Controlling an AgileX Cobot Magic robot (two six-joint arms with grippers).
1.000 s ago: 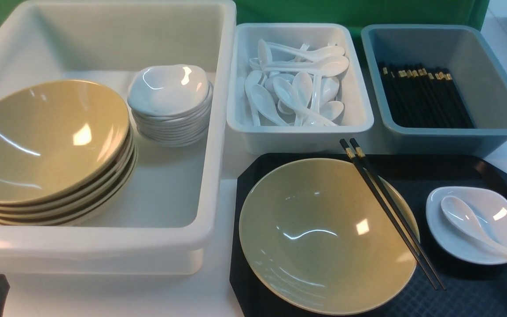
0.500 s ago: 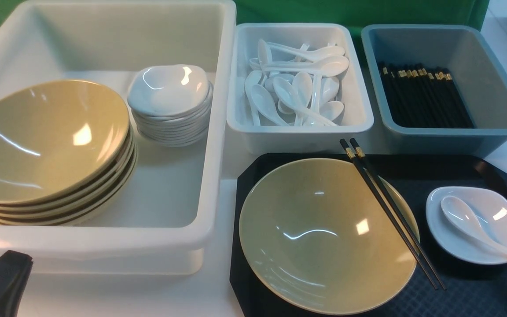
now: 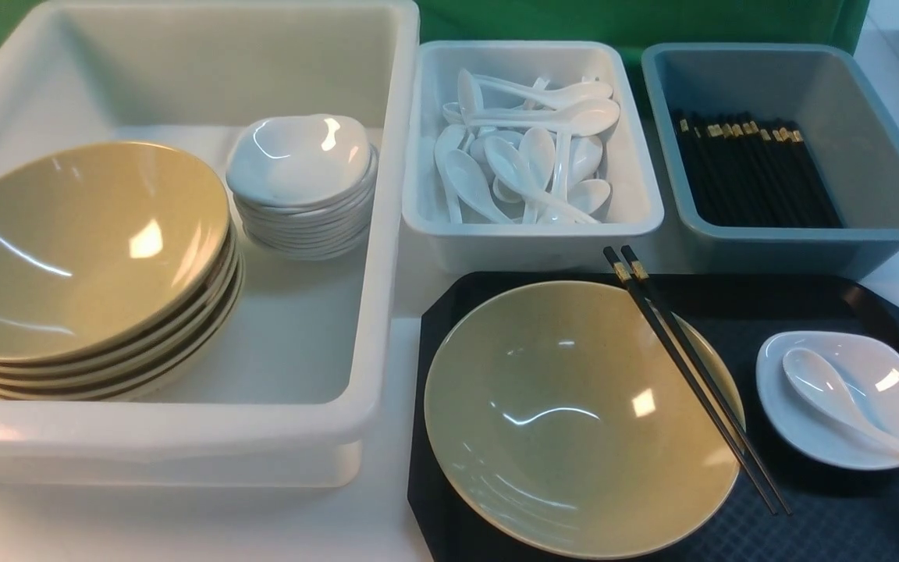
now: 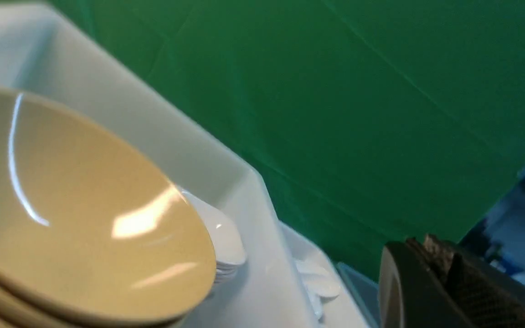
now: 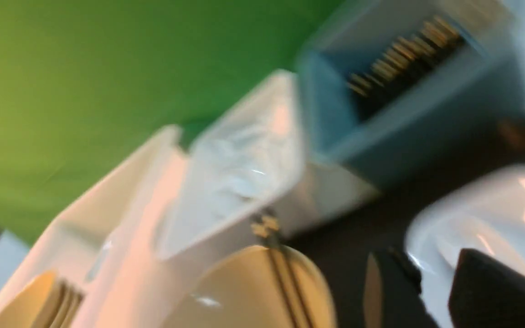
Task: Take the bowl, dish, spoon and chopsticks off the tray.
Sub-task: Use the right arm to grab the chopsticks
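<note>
The black tray (image 3: 808,312) lies at the front right. On it the yellow bowl (image 3: 574,421) stands upright, and the black chopsticks (image 3: 691,375) rest side by side across its right rim. To the right, the white dish (image 3: 879,390) holds the spoon (image 3: 824,390), whose handle sticks out over the dish's edge. Neither gripper shows in the front view. In the left wrist view my left gripper (image 4: 440,249) is shut and empty, beside the big bin. The blurred right wrist view shows my right gripper (image 5: 431,264) open and empty, just in front of the dish (image 5: 495,200).
A big white bin (image 3: 184,429) at the left holds a stack of yellow bowls (image 3: 83,250) and a stack of white dishes (image 3: 301,179). Behind the tray stand a white bin (image 3: 527,246) of spoons and a blue-grey bin (image 3: 777,250) of chopsticks.
The dark tip of my left gripper showed at the front view's bottom left corner, rose a little, and has now gone out of that view. Nothing on the tray has moved.
</note>
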